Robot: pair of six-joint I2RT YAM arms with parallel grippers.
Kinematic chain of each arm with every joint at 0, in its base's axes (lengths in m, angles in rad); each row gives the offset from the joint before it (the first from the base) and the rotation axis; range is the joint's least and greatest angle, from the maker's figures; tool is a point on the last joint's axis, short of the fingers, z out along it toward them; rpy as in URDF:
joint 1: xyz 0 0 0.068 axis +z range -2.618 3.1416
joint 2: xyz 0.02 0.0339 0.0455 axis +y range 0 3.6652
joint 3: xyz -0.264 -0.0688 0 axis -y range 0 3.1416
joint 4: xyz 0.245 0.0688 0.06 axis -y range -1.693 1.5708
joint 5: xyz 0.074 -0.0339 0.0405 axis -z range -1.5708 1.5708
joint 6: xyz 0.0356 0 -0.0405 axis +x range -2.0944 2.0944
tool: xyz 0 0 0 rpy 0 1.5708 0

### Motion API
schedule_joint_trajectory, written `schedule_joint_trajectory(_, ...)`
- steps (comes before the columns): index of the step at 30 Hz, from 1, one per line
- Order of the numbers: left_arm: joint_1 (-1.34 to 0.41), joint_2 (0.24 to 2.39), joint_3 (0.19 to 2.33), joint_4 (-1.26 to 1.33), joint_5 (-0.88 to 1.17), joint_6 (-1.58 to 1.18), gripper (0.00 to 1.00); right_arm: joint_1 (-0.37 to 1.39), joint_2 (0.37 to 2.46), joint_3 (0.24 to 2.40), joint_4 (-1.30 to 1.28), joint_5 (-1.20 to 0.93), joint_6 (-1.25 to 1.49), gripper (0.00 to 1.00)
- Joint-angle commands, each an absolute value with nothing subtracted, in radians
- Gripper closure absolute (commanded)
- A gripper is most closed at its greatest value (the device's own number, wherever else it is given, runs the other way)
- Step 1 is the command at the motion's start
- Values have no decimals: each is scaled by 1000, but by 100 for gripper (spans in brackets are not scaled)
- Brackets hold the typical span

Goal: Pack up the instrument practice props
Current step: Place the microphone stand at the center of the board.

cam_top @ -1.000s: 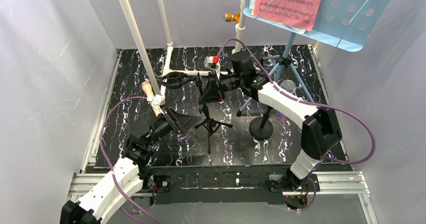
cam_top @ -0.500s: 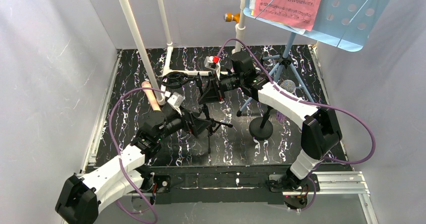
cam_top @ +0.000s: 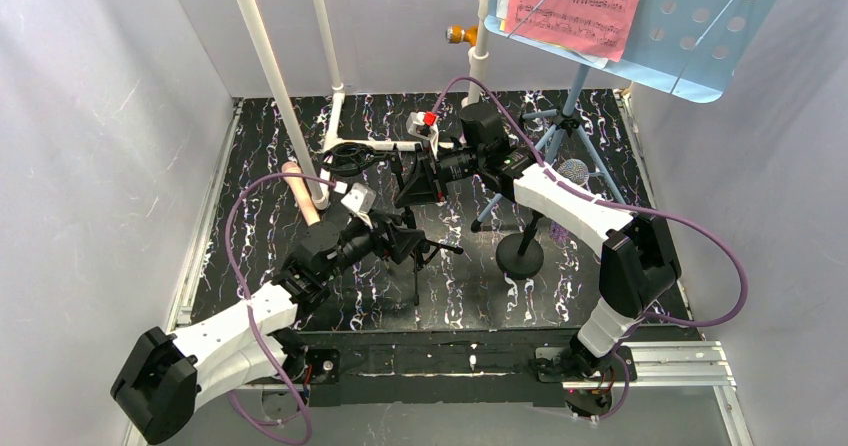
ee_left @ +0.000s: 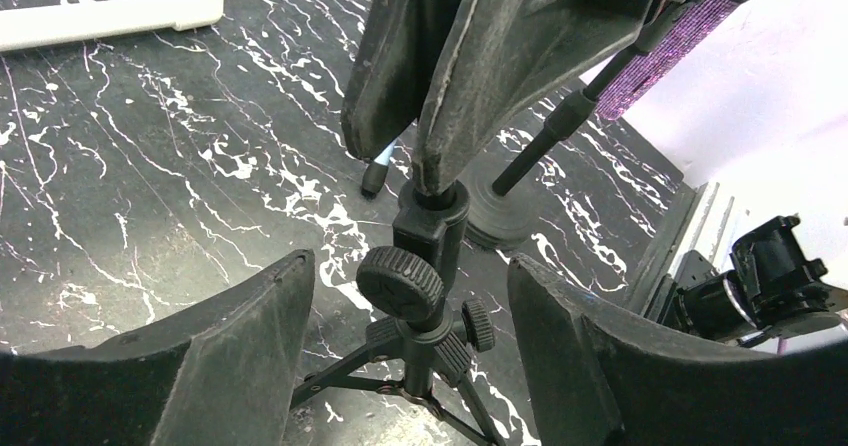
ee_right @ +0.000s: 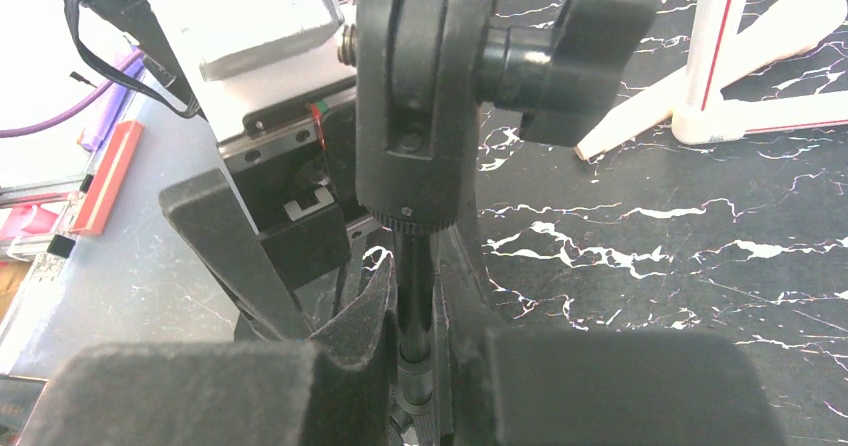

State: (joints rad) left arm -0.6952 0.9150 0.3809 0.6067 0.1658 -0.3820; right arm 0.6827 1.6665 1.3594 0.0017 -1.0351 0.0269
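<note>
The black tripod mic mount [cam_top: 416, 249] stands mid-table. My right gripper [cam_top: 420, 186] is shut on its upper pole [ee_right: 414, 296], just under the clip head [ee_right: 420, 96]. My left gripper [cam_top: 404, 238] is open, its jaws either side of the tripod's knob [ee_left: 400, 282] without touching it. The pink microphone [cam_top: 298, 192] lies at the left by a pipe. The glittery purple microphone [cam_top: 571, 173] sits on the round-base mount [cam_top: 520, 256]. The light-blue music rack [cam_top: 700, 36] holds a pink page [cam_top: 575, 1] at the top right.
The white pipe frame [cam_top: 270, 76] rises at the back left, with its foot [ee_left: 110, 16] on the mat. The rack's blue tripod legs [cam_top: 520, 181] spread behind my right arm. Grey walls close in both sides.
My left arm has moved a little and turned beside the tripod, and its open jaws now straddle the stem. The right arm has not moved.
</note>
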Motion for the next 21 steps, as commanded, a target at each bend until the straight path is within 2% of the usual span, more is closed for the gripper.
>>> schedule_joint_trajectory(1, -730, 942, 416, 669, 103, -349, 34, 682, 1621, 1367, 67, -1076, 48, 99)
schedule_joint_trajectory(6, -752, 965, 411, 723, 58, -345, 48, 683, 1621, 1366, 69, -1077, 49, 99)
schedule_joint_trajectory(9, -754, 974, 412, 745, 45, -345, 73, 682, 1620, 1366, 71, -1077, 51, 99)
schedule_joint_trajectory(13, -753, 976, 409, 753, 48, -346, 98, 681, 1616, 1364, 71, -1075, 51, 99)
schedule_joint_trajectory(18, -753, 918, 381, 753, 17, -336, 100, 680, 1615, 1361, 71, -1074, 50, 98)
schedule_joint_trajectory(19, -754, 902, 375, 753, 14, -333, 100, 681, 1614, 1361, 71, -1072, 51, 93)
schedule_joint_trajectory(21, -753, 864, 365, 752, -24, -321, 100, 681, 1614, 1359, 72, -1076, 52, 76)
